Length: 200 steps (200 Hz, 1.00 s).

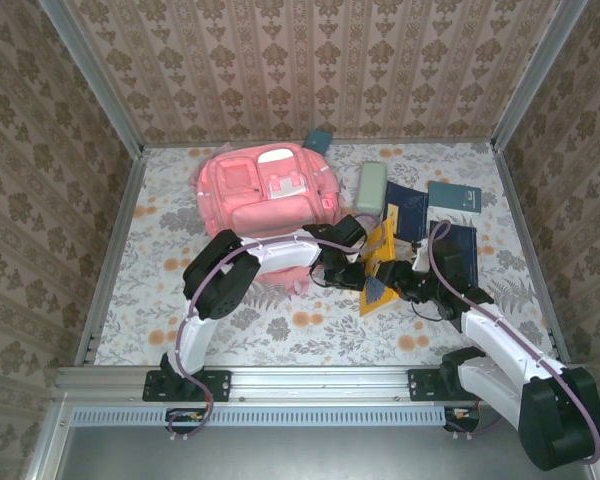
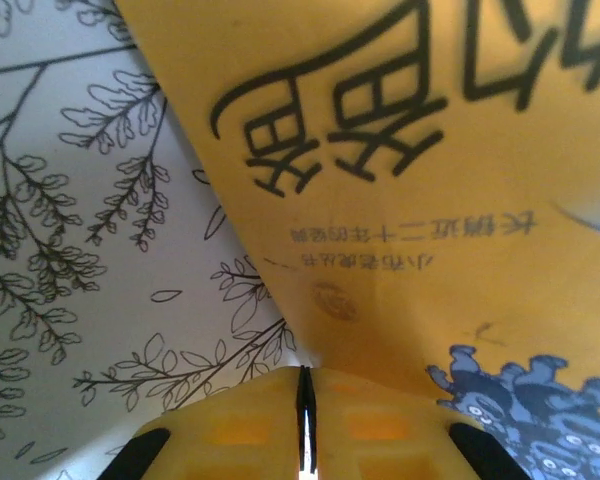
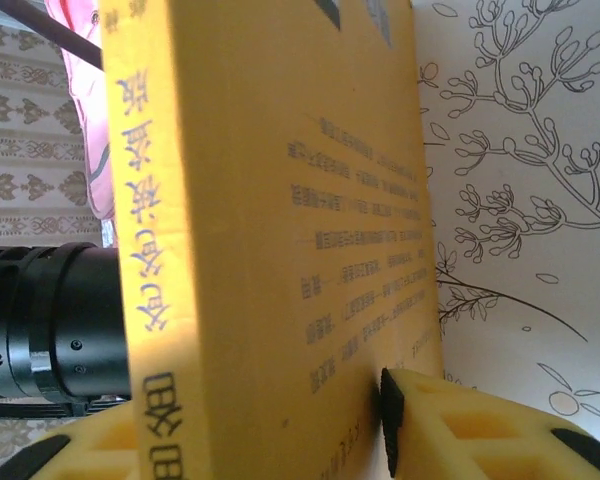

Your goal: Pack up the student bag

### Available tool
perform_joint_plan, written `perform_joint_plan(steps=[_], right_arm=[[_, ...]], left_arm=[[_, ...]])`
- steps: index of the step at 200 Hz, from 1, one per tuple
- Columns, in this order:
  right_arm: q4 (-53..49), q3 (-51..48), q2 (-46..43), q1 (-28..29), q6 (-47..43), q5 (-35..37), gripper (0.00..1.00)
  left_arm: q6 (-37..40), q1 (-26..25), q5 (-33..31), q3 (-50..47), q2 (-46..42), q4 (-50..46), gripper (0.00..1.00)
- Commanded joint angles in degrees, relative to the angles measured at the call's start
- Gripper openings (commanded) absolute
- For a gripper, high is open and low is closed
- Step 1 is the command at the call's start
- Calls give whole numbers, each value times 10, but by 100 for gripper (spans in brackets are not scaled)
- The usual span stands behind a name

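The pink student bag (image 1: pixel 265 195) lies flat left of centre, front pockets upward, top apparently farthest back.

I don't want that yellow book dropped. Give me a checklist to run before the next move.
1. Left gripper jaws pinched shut on the yellow book: no; they are shut in front of its cover.
2. Right gripper jaws clamped firmly on it: cannot tell; they straddle its spine.
3. Book propped up between both grippers, not lying flat: ok.
4. Student bag main compartment open: cannot tell.
5. Navy books lie right of the yellow book, off the bag side: ok.
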Motion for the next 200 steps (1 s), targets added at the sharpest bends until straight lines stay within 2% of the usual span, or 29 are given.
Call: perform_joint_plan(steps=[1, 25, 47, 77, 125, 164, 200], right_arm=[[-27, 19, 4, 3, -20, 18, 36], [-118, 48, 1, 3, -58, 72, 34], [-146, 58, 2, 3, -77, 84, 28], [-154, 65, 2, 3, -80, 94, 0], [-178, 103, -33, 1, -84, 119, 0], [-167, 144, -26, 2, -74, 102, 0], [-142, 173, -2, 2, -54, 88, 0]], left_arm=[[-3, 2, 23, -4, 2, 3, 13], [-1, 5, 19, -3, -1, -1, 14], [4, 7, 16, 4, -4, -9, 14], [16, 10, 5, 24, -15, -33, 16], [73, 26, -56, 85, -85, -113, 31], [150, 77, -117, 94, -148, -170, 44], [274, 122, -238, 84, -165, -234, 50]])
